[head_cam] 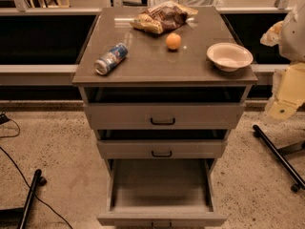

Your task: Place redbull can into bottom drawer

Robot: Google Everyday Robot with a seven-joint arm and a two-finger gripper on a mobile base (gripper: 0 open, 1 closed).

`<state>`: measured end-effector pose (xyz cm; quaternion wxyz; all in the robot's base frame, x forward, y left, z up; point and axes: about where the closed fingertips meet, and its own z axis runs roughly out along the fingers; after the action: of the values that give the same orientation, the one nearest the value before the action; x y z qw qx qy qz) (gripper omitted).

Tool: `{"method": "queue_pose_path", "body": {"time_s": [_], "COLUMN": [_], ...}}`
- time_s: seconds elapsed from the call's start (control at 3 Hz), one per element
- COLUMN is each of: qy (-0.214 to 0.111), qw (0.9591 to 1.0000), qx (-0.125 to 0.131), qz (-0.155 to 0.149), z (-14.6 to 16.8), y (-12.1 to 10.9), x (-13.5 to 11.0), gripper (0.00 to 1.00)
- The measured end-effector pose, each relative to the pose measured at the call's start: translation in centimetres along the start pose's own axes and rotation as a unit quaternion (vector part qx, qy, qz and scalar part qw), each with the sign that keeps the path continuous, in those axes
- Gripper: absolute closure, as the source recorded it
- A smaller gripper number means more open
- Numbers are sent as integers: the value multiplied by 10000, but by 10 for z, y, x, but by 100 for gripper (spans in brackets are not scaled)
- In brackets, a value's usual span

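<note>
The redbull can [111, 58] lies on its side on the left part of the grey cabinet top [157, 63], silver top towards the front left. The bottom drawer [161, 194] is pulled far out, and I see nothing inside it. The two drawers above it are slightly out, each with a black handle. My gripper [285, 82] is a pale shape at the right edge of the camera view, beside the cabinet's right side and well away from the can. It holds nothing that I can see.
On the cabinet top are a white bowl [229, 56] at the right, an orange [173, 41] in the middle and a chip bag [161, 17] at the back. Black wheeled stand legs [279, 156] and cables [19, 175] lie on the speckled floor.
</note>
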<state>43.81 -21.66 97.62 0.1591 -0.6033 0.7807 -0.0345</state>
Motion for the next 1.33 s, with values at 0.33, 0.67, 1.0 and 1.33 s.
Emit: {"method": "queue_pose_path", "body": {"time_s": [0.33,0.67,1.0,1.33], "qy": [1,119,79,-92], "qw": [10000,9998,9969,9683], "qx": [0,-31,118,656], "qz": [-1,-131,-779,-2408], "z": [0,14,39,58], "y": [0,2,-15,-44], "x": [0,-12,-46,-114], "gripper": [0,0,0,0]}}
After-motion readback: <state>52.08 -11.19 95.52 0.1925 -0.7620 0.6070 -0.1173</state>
